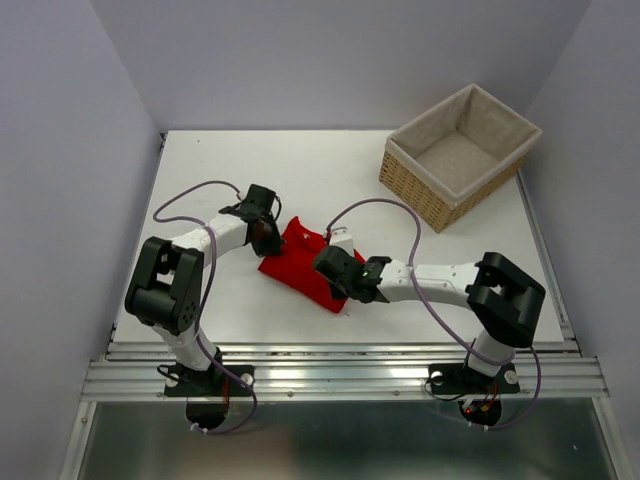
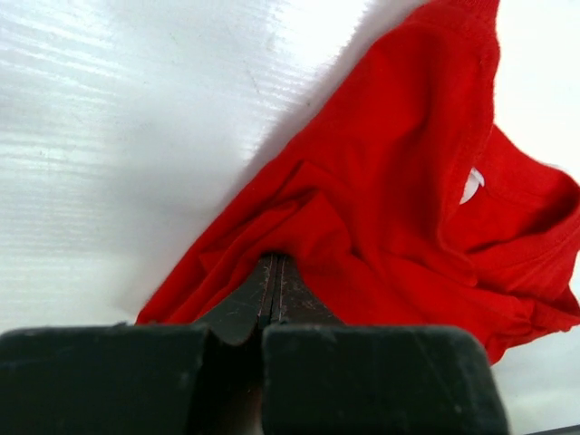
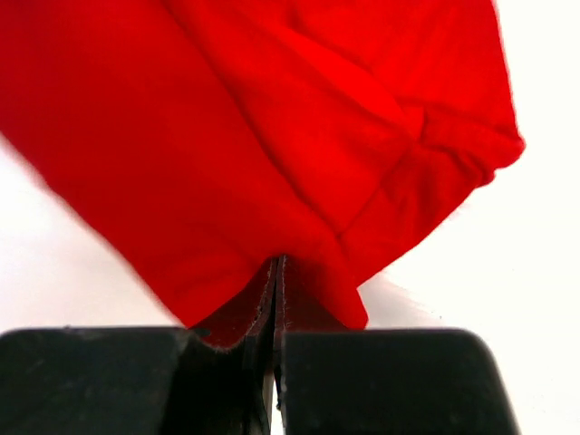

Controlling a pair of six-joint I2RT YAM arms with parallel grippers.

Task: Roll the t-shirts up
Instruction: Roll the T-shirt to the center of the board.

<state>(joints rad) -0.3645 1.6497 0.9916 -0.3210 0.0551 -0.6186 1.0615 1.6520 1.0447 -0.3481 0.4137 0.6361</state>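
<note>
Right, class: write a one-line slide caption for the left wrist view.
Left gripper shut on a fold of the soft bright red t-shirt on the white table.

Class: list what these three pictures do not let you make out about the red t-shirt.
Top view: the left tool and right tool cover parts of the red t-shirt.
Left wrist view: its cloth runs off the top and right edges.
Right wrist view: it runs off the top and left edges.

One red t-shirt (image 1: 295, 262), one wicker basket (image 1: 420, 190), one table (image 1: 300, 170), two arms (left arm (image 1: 215, 238), right arm (image 1: 440, 280)).
</note>
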